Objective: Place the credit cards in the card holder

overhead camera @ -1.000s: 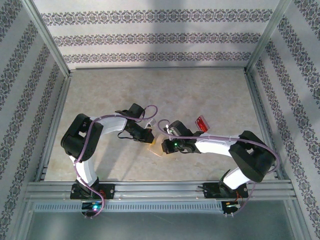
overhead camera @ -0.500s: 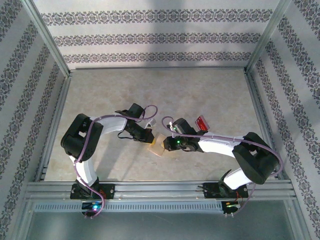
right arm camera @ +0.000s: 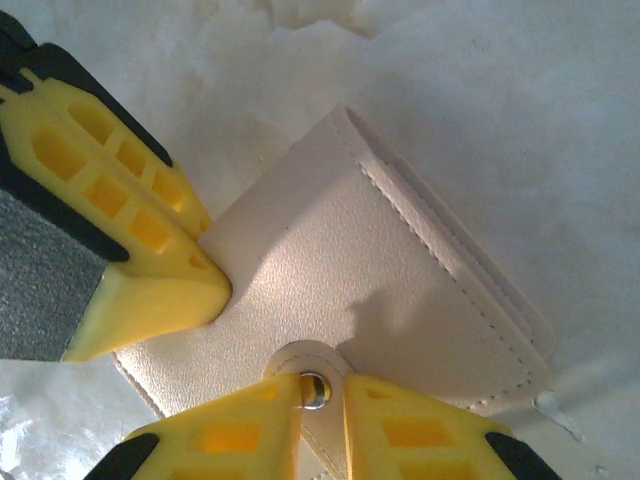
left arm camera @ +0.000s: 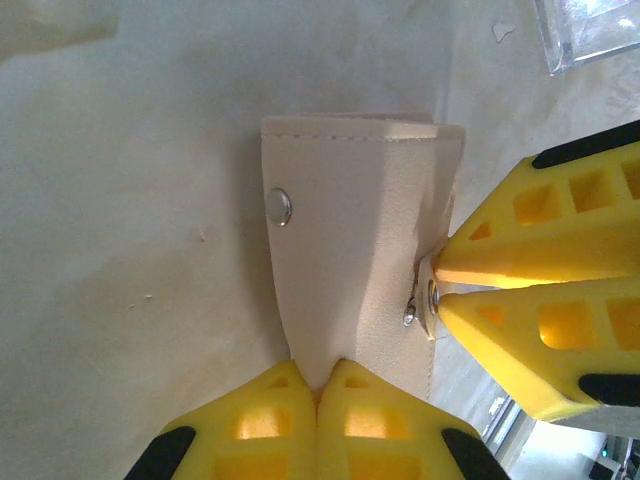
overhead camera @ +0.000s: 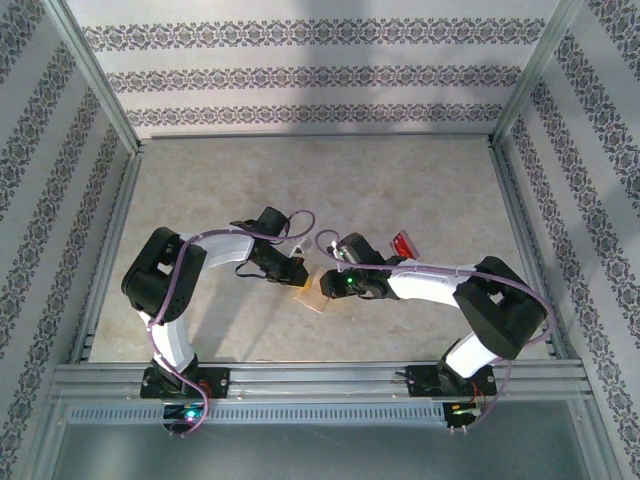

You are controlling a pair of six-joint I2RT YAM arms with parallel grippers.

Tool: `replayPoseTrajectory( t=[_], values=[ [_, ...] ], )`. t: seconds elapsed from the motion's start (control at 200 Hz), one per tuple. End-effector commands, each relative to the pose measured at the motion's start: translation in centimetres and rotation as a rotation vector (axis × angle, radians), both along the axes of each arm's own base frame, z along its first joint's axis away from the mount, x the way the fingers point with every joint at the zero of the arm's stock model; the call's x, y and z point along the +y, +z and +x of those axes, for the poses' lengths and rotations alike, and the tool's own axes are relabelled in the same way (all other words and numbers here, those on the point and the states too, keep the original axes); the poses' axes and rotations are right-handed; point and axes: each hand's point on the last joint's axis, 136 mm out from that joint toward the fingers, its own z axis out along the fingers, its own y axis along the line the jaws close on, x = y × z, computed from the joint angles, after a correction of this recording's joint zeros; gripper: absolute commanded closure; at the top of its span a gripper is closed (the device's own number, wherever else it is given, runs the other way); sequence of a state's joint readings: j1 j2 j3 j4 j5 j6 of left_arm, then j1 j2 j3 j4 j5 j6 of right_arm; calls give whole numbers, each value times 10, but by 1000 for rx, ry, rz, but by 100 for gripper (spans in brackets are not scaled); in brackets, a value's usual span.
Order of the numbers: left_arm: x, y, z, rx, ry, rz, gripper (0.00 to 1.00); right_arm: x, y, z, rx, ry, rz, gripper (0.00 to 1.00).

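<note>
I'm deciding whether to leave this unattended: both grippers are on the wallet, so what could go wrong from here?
The right gripper has just the snap tab between its fingertips; pulled, the tab could slip free. The left gripper pinches one edge of the card holder, so it might twist or lift instead of opening. A clear plastic case lies nearby and could get knocked.

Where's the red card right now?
In the top view the red card lies on the table right of centre, just beyond the right arm and to the right of the card holder.
</note>
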State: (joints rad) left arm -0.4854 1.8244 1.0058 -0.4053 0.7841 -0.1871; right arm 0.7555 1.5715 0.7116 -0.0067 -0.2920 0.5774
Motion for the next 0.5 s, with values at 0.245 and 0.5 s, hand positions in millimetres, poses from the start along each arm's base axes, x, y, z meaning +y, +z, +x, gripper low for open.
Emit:
replayPoseTrajectory(
  t=[0.245, 0.5],
  values=[
    [4, -13, -11, 24, -26, 67, 100, 11, -7, -8, 16, 38, -14, 84],
    [3, -13, -11, 24, -26, 67, 100, 3, -3, -17, 9, 49, -43, 84]
  ],
)
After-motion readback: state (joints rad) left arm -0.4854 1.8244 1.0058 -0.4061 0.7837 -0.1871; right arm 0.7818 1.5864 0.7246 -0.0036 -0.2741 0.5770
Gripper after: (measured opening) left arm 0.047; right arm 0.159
